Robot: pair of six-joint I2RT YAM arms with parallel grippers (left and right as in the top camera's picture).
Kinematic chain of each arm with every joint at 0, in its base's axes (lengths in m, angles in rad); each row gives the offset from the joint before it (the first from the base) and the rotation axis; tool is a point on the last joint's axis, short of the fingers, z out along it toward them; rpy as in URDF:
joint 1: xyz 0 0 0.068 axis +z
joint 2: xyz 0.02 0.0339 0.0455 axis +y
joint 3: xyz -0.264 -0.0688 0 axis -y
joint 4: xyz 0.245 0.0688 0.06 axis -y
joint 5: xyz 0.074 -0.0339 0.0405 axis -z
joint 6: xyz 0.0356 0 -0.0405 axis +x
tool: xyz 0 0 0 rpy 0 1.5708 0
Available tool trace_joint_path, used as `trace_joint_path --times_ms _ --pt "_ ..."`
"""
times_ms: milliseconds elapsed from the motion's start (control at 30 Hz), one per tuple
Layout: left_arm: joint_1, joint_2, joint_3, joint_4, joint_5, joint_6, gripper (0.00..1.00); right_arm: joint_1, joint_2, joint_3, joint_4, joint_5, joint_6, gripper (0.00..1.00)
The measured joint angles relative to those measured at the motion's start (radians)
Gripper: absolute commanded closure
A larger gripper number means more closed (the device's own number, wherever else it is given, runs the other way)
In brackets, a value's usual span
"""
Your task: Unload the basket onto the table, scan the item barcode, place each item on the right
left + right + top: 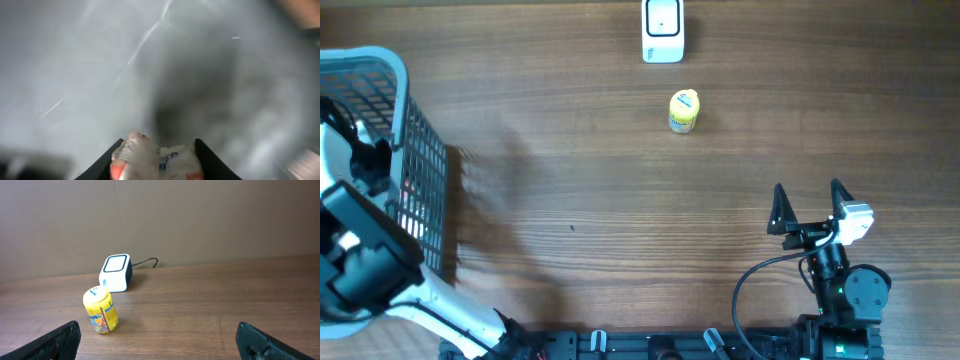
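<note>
Brackets wrapped packet point(145, 156), far left at nine o'clock, with left gripper point(159, 145) in basket point(422, 190), clamp impossible to tell, right gripper point(808, 190) spread wide.

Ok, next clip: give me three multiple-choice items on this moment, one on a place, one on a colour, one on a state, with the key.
1. Where does the small yellow plastic tub stand relative to the white box-shaped scanner?
A. on top of it
B. near it on the wooden table, apart from it
C. tipped against its side

2. What colour is most of the scanner's casing?
A. red
B. green
C. white

3. How does the right tool stand?
A. open, nothing between its fingers
B. shut on the tub
C. shut on the scanner's cable

Key:
1 B, since the overhead view shows bare wood between tub and scanner.
2 C, since the casing reads white in both the overhead and right wrist views.
3 A, since its fingers are spread wide with only table between them.
</note>
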Motion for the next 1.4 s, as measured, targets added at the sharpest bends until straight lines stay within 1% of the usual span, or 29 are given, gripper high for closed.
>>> trace_joint_path --times_ms 33,100,167,233,300,400,467,533,600,633,667,733,800,867,900,933,1033,1100,1167,1200,1267,1333,1367,1400 --pt "0.0 -0.04 0.014 -0.019 0.0 -0.021 0.54 0.0 0.0 0.0 0.0 0.0 0.0 0.0" --pt "-0.001 -0.191 0.077 -0.021 0.0 -0.058 0.54 0.0 0.0 0.0 0.0 0.0 0.0 0.0" --pt "-0.001 -0.326 0.126 -0.015 0.001 -0.09 0.65 0.0 0.0 0.0 0.0 0.0 0.0 0.0" --pt "-0.001 -0.473 0.16 -0.002 0.016 -0.148 0.66 0.0 0.0 0.0 0.0 0.0 0.0 0.0" --pt "0.0 -0.608 0.171 0.023 0.097 -0.188 0.65 0.0 0.0 0.0 0.0 0.0 0.0 0.0" --pt "-0.025 -0.809 0.181 0.079 0.309 -0.238 0.65 0.0 0.0 0.0 0.0 0.0 0.0 0.0" --pt "-0.106 -0.881 0.182 0.111 0.402 -0.293 0.64 0.0 0.0 0.0 0.0 0.0 0.0 0.0" --pt "-0.238 -0.919 0.183 0.119 0.472 -0.335 0.62 0.0 0.0 0.0 0.0 0.0 0.0 0.0" --pt "-0.443 -0.885 0.186 0.111 0.489 -0.361 0.62 0.0 0.0 0.0 0.0 0.0 0.0 0.0" --pt "-0.527 -0.849 0.187 0.105 0.463 -0.364 0.58 0.0 0.0 0.0 0.001 0.0 0.0 0.0" --pt "-0.605 -0.8 0.186 0.097 0.431 -0.364 0.58 0.0 0.0 0.0 0.0 0.0 0.0 0.0" --pt "-0.776 -0.632 0.178 0.076 0.329 -0.345 0.61 0.0 0.0 0.0 0.0 0.0 0.0 0.0" --pt "-0.89 -0.402 0.158 0.055 0.217 -0.333 0.66 0.0 0.0 0.0 0.0 0.0 0.0 0.0" --pt "-0.945 -0.263 0.151 0.051 0.173 -0.327 0.66 0.0 0.0 0.0 0.0 0.0 0.0 0.0" --pt "-0.985 -0.146 0.15 0.055 0.147 -0.323 0.69 0.0 0.0 0.0 0.0 0.0 0.0 0.0" --pt "-1.008 -0.074 0.148 0.046 0.138 -0.323 0.72 0.0 0.0 0.0 0.0 0.0 0.0 0.0" --pt "-1.055 0.089 0.143 0.014 0.117 -0.315 0.71 0.0 0.0 0.0 0.0 0.0 0.0 0.0" --pt "-1.074 0.132 0.133 0.019 0.109 -0.315 0.69 0.0 0.0 0.0 0.0 0.0 0.0 0.0" --pt "-1.098 0.138 0.109 0.055 0.098 -0.316 0.7 0.0 0.0 0.0 0.0 0.0 0.0 0.0" --pt "-1.109 0.138 0.098 0.089 0.092 -0.315 0.65 0.0 0.0 0.0 0.0 0.0 0.0 0.0" --pt "-1.125 0.138 0.064 0.134 0.084 -0.314 0.62 0.0 0.0 0.0 0.0 0.0 0.0 0.0" --pt "-1.136 0.138 0.039 0.134 0.076 -0.315 0.59 0.0 0.0 0.0 0.0 0.0 0.0 0.0" --pt "-1.138 0.138 0.035 0.134 0.071 -0.316 0.54 0.0 0.0 0.0 0.0 0.0 0.0 0.0" --pt "-1.138 0.138 0.035 0.134 0.063 -0.315 0.46 0.0 0.0 0.0 0.0 0.0 0.0 0.0"
